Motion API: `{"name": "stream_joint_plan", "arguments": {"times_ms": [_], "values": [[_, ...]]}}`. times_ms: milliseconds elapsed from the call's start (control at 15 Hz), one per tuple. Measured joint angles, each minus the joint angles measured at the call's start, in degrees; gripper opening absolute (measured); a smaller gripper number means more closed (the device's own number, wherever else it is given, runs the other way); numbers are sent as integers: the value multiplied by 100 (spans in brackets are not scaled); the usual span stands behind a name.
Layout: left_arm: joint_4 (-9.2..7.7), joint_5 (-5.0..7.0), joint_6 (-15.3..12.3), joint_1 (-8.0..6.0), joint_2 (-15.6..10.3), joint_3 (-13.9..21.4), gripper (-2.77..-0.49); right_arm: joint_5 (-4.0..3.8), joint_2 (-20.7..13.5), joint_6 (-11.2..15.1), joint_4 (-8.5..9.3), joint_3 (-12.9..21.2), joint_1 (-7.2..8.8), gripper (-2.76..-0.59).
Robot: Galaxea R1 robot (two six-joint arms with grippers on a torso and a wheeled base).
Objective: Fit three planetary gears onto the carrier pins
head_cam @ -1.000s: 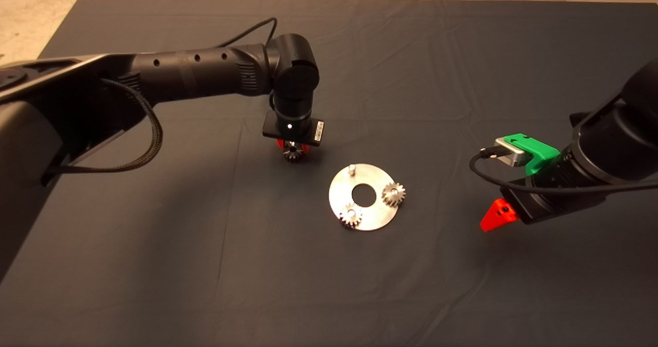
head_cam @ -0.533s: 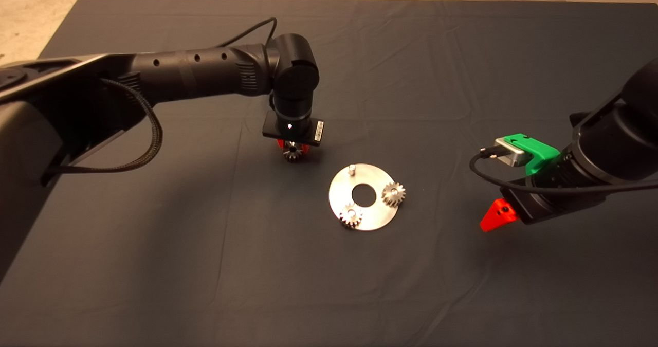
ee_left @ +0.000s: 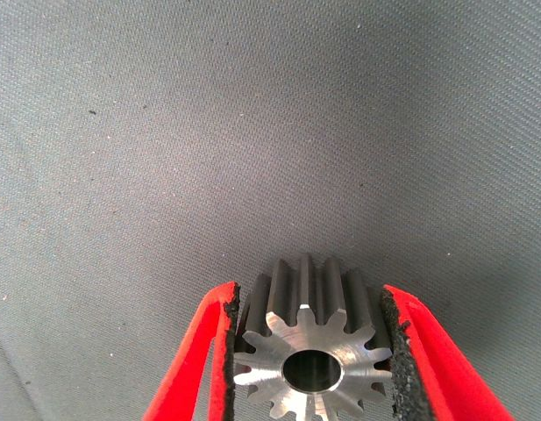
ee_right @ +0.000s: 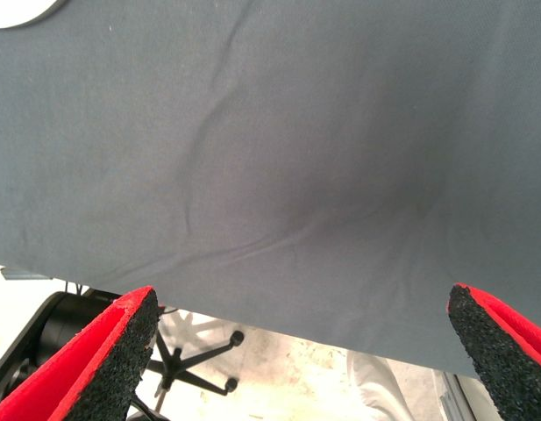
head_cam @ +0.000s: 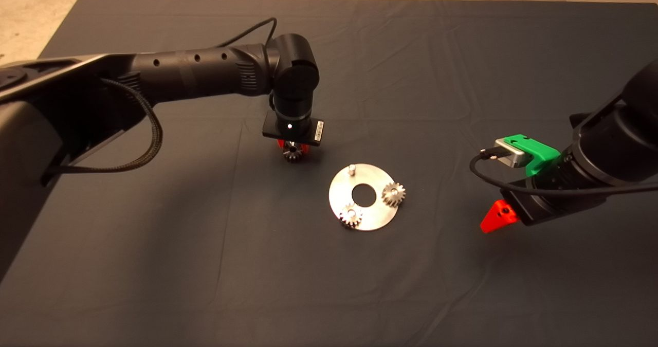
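**Two gears on, third one in the left claw**

Head view first: the left arm reaches in over the dark mat (head_cam: 154, 265) on the desk, and its left claw (head_cam: 292, 150) points straight down with the third gear (head_cam: 292, 154) poking out underneath, just up and to the left of the disc (head_cam: 378, 218). The shiny disc sits around the middle of the mat. Two of the planetary gears are already seated on it, one near gear (head_cam: 351, 215) at the lower edge and one right-hand gear (head_cam: 394, 194). The bare pin (head_cam: 352, 169) at the far edge has nothing on it. The right claw (head_cam: 494, 218) sits off to the right of the disc, well apart from it.

Left wrist view: the left claw (ee_left: 309, 351) is clamped on the third gear (ee_left: 310, 351), black pads (ee_left: 228, 351) pressed against the teeth on both sides, bore facing the camera, mat behind it.

Right wrist view: the right claw (ee_right: 301, 360) is spread wide with nothing between the fingers, over the mat's edge, with a chair base (ee_right: 187, 351) on the floor beyond.
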Motion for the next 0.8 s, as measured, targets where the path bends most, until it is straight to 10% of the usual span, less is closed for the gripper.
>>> {"name": "stream_joint_plan", "arguments": {"times_ms": [800], "values": [[0,4,-7,0,-2,13,-250,0,0,5,0,7,0,-89]]}}
